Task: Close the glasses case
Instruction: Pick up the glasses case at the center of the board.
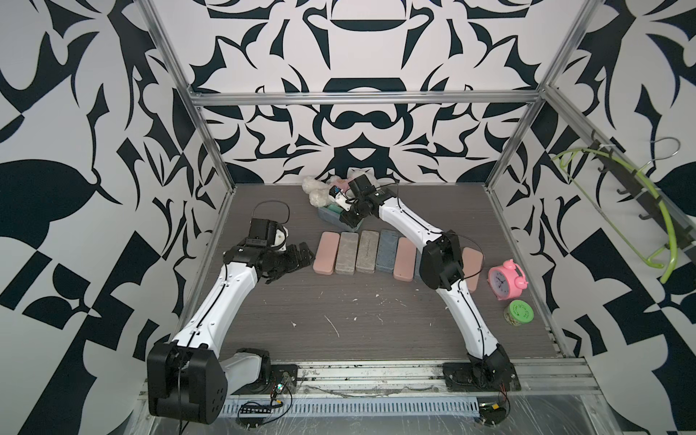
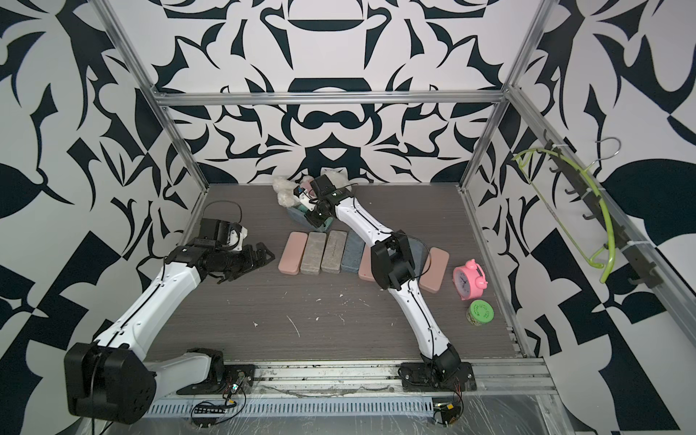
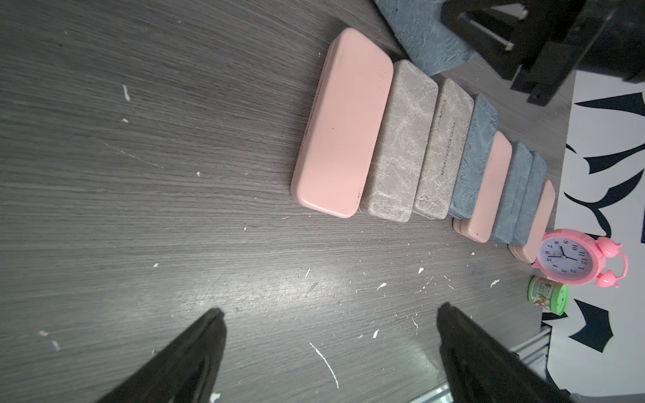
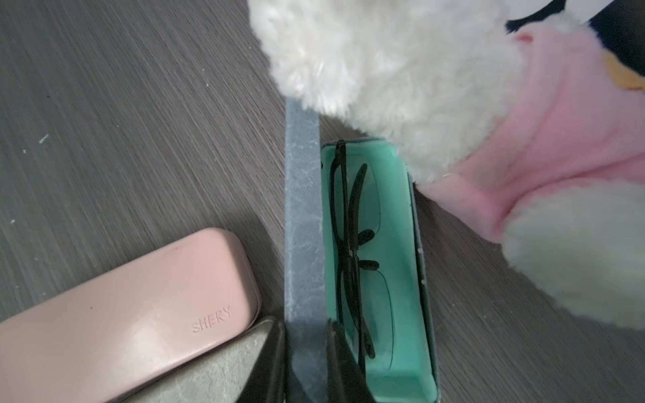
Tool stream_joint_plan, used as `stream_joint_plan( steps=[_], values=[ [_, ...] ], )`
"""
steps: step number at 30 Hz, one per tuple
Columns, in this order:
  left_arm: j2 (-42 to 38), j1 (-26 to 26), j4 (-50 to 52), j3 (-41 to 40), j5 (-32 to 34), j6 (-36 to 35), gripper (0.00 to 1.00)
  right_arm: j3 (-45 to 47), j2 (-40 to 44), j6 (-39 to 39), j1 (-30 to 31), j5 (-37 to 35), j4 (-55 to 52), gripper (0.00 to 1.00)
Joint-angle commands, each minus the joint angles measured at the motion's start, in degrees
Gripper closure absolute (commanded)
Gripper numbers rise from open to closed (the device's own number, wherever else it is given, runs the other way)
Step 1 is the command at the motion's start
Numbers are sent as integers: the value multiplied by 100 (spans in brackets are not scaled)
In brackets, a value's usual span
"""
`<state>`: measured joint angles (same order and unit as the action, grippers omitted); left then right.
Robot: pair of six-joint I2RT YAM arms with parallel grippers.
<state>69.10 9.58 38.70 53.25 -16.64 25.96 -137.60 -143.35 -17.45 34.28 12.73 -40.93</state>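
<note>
The glasses case [image 4: 394,244] lies open at the back of the table, blue-grey outside and teal inside, with black glasses [image 4: 349,244] in its tray. Its lid [image 4: 302,209] stands upright on edge. My right gripper [image 4: 304,324] has a finger on each side of that lid and touches it. In both top views the right gripper [image 1: 348,220] [image 2: 314,220] covers most of the case [image 1: 331,216]. My left gripper [image 3: 331,308] hovers open and empty over bare table, left of the row of cases [image 1: 297,260].
A row of closed cases [image 1: 376,256] in pink, grey and blue crosses the middle of the table. A white and pink plush toy [image 4: 401,69] presses against the open case's far side. A pink alarm clock [image 1: 504,277] and a green jar [image 1: 519,312] stand at the right.
</note>
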Motion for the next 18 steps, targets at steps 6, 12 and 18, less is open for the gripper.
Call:
stream_joint_plan(
  steps=[6,12,18],
  values=[
    [143,-40,-197,-4,-335,85,0,44,840,94,17,-191,291,80],
    [191,-44,-211,12,-332,75,0,283,1079,170,9,-158,315,83],
    [192,-49,-210,27,-348,68,0,622,1280,257,9,-98,296,86]
  ],
)
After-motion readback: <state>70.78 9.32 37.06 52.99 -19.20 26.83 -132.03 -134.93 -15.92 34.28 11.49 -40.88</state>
